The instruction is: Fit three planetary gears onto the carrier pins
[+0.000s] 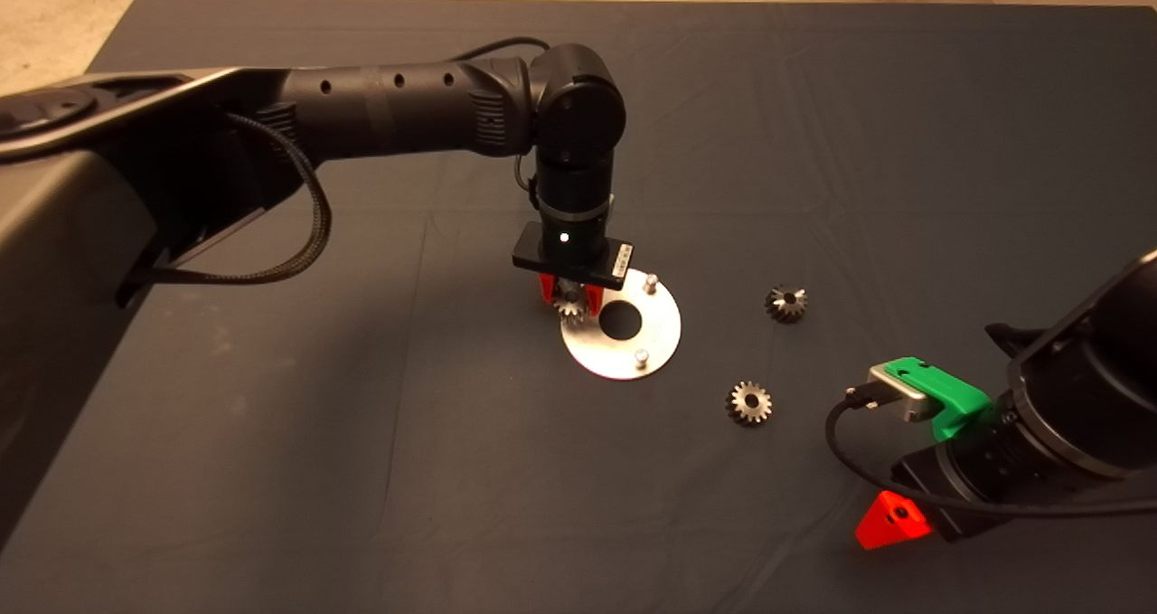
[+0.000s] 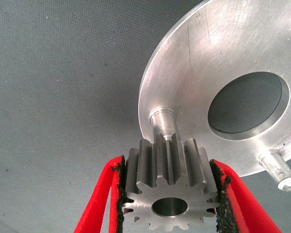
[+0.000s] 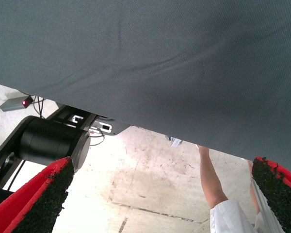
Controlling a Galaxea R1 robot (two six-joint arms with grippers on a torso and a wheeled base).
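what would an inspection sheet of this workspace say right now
surface: dark mat, lightly creased.
job's things: silver disc flat on the mat, three carrier pins upright, all bare; two planetary gears loose on the mat; held gear at the left pin, not yet seated.
clutter: nothing seen.
grippers: left gripper shut on the held gear; right gripper open, parked at the mat's lower right.
cables: braided cable on the left arm; black cable at the right wrist.
surroundings: concrete floor, a person's arm beyond the mat.
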